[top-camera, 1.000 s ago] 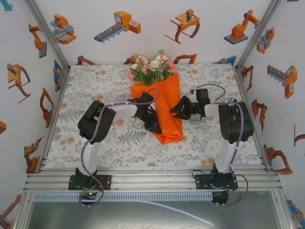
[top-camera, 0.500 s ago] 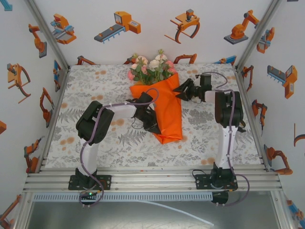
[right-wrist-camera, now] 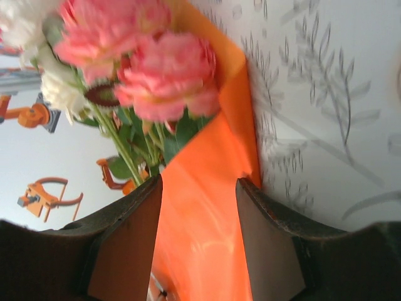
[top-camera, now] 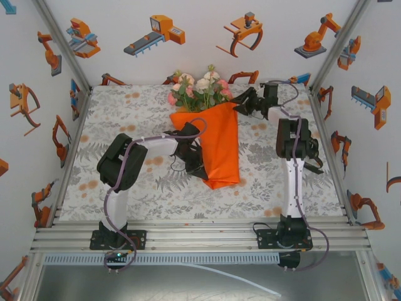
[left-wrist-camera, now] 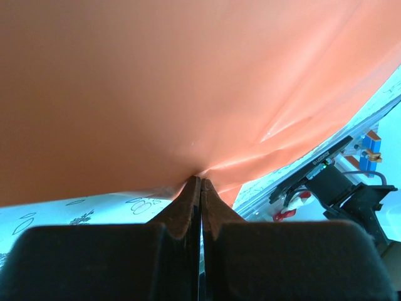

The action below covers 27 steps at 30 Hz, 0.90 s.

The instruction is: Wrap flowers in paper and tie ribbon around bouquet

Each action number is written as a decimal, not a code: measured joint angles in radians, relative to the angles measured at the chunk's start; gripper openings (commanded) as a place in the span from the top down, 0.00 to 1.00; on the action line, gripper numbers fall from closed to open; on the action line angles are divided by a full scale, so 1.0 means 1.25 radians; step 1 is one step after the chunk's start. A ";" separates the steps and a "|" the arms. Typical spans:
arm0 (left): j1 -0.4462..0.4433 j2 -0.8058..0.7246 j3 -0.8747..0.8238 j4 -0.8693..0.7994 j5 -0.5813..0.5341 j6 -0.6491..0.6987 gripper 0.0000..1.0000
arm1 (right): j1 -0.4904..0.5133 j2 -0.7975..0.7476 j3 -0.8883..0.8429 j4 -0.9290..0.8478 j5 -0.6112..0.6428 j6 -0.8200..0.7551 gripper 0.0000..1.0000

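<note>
**A:** The right arm has swung away from the middle of the surface [top-camera: 125, 113] and reached out to the far top corner of the paper [top-camera: 219, 144], right by the flowers [top-camera: 197, 88]. The left arm has barely shifted.

**B:** Yep. The left pincer [left-wrist-camera: 200, 182] is squeezed together on the paper's left edge, and the sheet puckers at its tips. The right pincer [right-wrist-camera: 199, 182] is apart, straddling the orange corner just under the pink blooms, with nothing gripped yet.

**A:** Where are the flowers sitting?

**B:** On the paper mid-surface, heads toward the back wall, stems hidden under the fold.

**A:** Any tips for the fold?

**B:** I'd grab paper only and stay below the petals so no rose gets crushed. Then carry that corner across to the left, low and slow, with the left pinch held so the cone doesn't slide or spring open. Thin paper will probably crease or tear if yanked.
</note>
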 measured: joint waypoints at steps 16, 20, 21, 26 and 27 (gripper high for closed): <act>0.013 0.000 0.012 -0.039 -0.012 0.006 0.94 | -0.005 0.042 0.143 -0.116 0.067 0.049 0.52; 0.023 0.000 0.018 -0.050 -0.017 0.026 0.96 | -0.009 -0.205 -0.181 -0.054 0.051 0.037 0.52; 0.024 0.000 0.021 -0.052 -0.019 0.032 0.96 | -0.009 -0.270 -0.251 -0.035 0.044 0.035 0.52; 0.028 0.000 0.029 -0.056 -0.023 0.075 0.98 | -0.002 -0.617 -0.606 0.068 0.024 -0.002 0.52; 0.028 0.000 0.030 -0.055 -0.023 0.081 0.99 | 0.001 -0.667 -0.660 0.076 0.023 -0.014 0.52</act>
